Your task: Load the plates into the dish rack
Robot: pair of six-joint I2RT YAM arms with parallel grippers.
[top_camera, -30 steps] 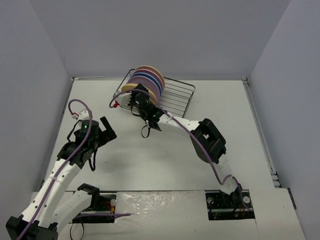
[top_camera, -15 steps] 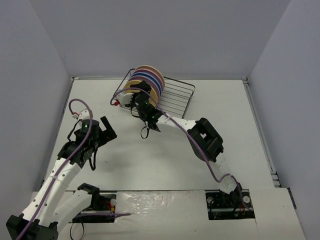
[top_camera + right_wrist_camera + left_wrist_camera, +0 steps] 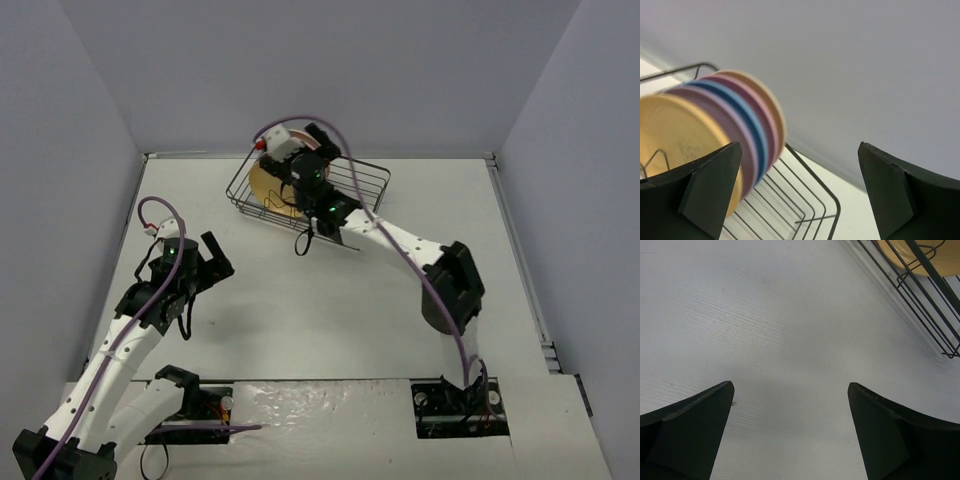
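- Right gripper [image 3: 798, 146] has risen from the front of the plates [image 3: 747, 117] to above them, jaws spread wide and empty.
- All five plates stand on edge, packed together at the left end of the dish rack [image 3: 362, 186], upper centre of the overhead frame.
- Left gripper [image 3: 791, 386] hovers over the table [image 3: 300, 310] at centre left, jaws wide apart, empty.

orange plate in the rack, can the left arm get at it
Probably: only bare table lies between the open left gripper and the rack end holding the orange plate, though the right gripper hovers above.
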